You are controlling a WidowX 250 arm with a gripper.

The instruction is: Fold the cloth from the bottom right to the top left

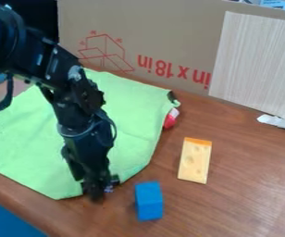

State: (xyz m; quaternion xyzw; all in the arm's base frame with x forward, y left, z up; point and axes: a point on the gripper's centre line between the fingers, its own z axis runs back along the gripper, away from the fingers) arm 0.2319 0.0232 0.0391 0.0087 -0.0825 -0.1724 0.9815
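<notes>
green cloth [127,99] spread on worktop [250,171], 9 o'clock side, largely flat. tool [100,189] at cloth's 5 o'clock edge; wide, narrow or gripping cloth: cannot tell. step, judged: securing that corner. next: confirm grip, lift, carry toward 11 o'clock, away from blue block [149,202] at tool's 4 o'clock.

Brown wood table [250,185]: green cloth [129,102], cheese slice [195,162], blue block [149,202], red-white item [170,120] at cloth's edge.
</notes>
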